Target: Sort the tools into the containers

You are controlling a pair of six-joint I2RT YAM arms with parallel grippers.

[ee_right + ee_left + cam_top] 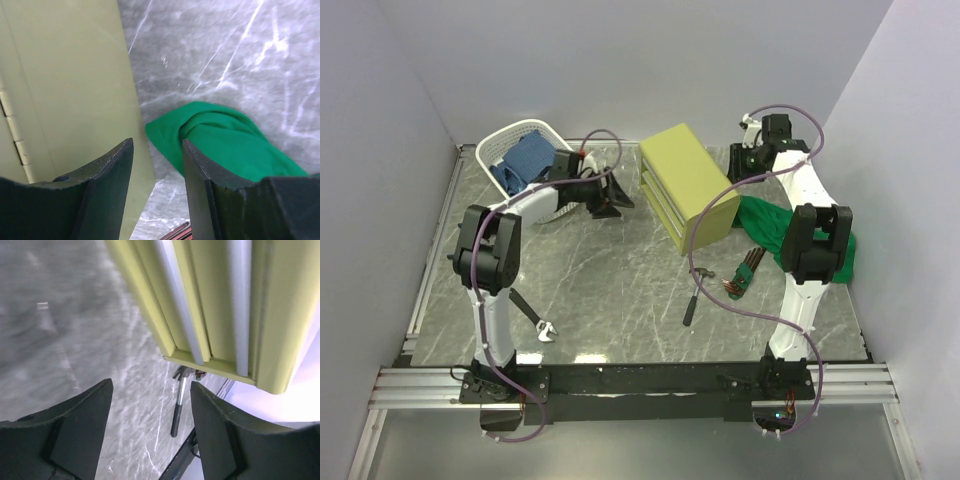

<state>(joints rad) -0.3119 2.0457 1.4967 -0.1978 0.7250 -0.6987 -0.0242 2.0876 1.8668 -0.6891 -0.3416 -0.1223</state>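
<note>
Two matching robot arms rise from a black mounting bar (640, 380). The left arm (490, 310), above the bar's left end, and the right arm (795, 310), above its right end, each have smooth white link shells joined by boxy black joint housings. A thin mauve cable (691, 235) loops loosely along each arm and down to the bar. Farthest from the bar, the left gripper (150, 390) and right gripper (157, 145) carry matte black, wedge-shaped fingers (80, 435) with flat inner faces.
</note>
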